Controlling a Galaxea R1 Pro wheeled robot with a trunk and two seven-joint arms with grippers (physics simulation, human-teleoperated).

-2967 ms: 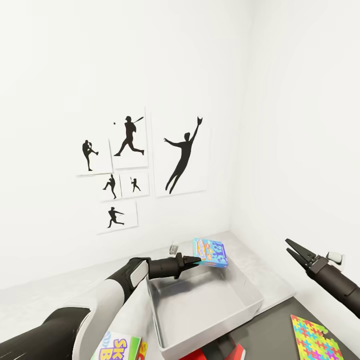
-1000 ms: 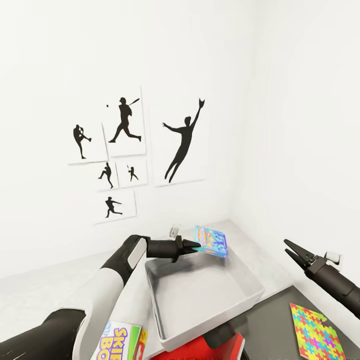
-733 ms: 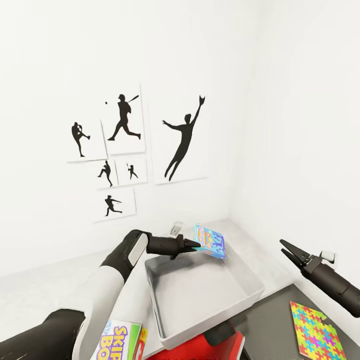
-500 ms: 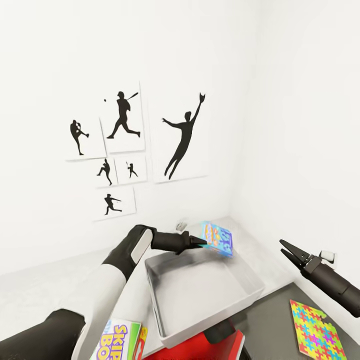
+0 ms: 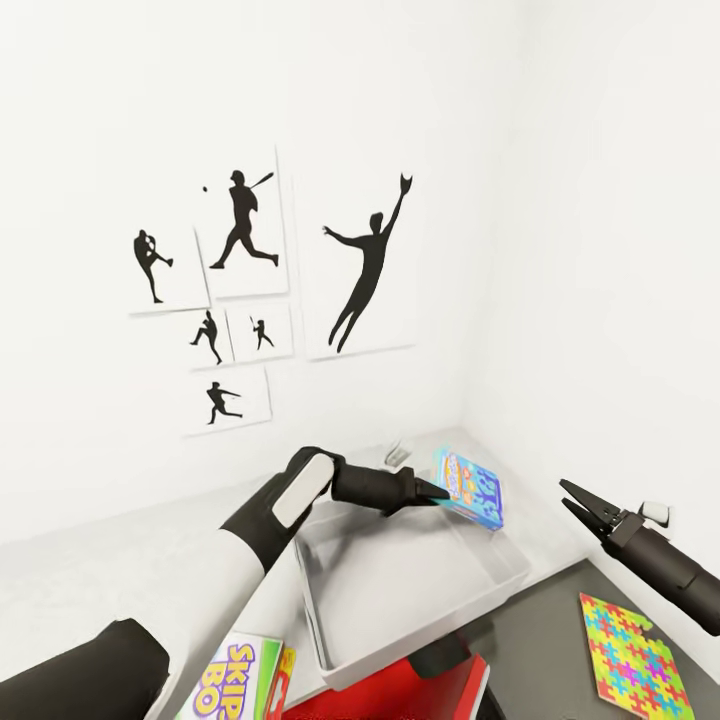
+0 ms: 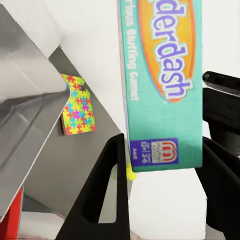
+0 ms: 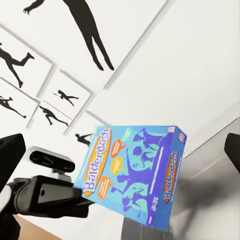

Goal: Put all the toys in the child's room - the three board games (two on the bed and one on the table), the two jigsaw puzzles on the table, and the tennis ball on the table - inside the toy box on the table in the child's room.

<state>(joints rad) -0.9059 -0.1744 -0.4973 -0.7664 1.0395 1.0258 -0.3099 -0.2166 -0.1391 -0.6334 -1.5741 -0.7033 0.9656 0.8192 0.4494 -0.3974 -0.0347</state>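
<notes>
While the Skip-Bo box (image 5: 238, 680) lies low beside the left arm, well behind its tool, the step in hand is dropping the first board game into the toy box. The left tool (image 5: 440, 490) is closed on the lower edge of the blue Balderdash box (image 5: 470, 488), which stands tilted and clear of everything, above the far right corner of the toy box (image 5: 400, 590). Below the tool the grey tray looks bare, on the pale table (image 5: 80, 590). Next, I judge, the tool should draw back slightly toward the tray's middle, lower, then part its fingers so the game falls flat inside, not over the rim. Well to the right of that tool, the right tool (image 5: 568, 492) hangs with fingers wide open, holding nothing; below it lies a jigsaw puzzle (image 5: 632, 663) on a dark surface.
</notes>
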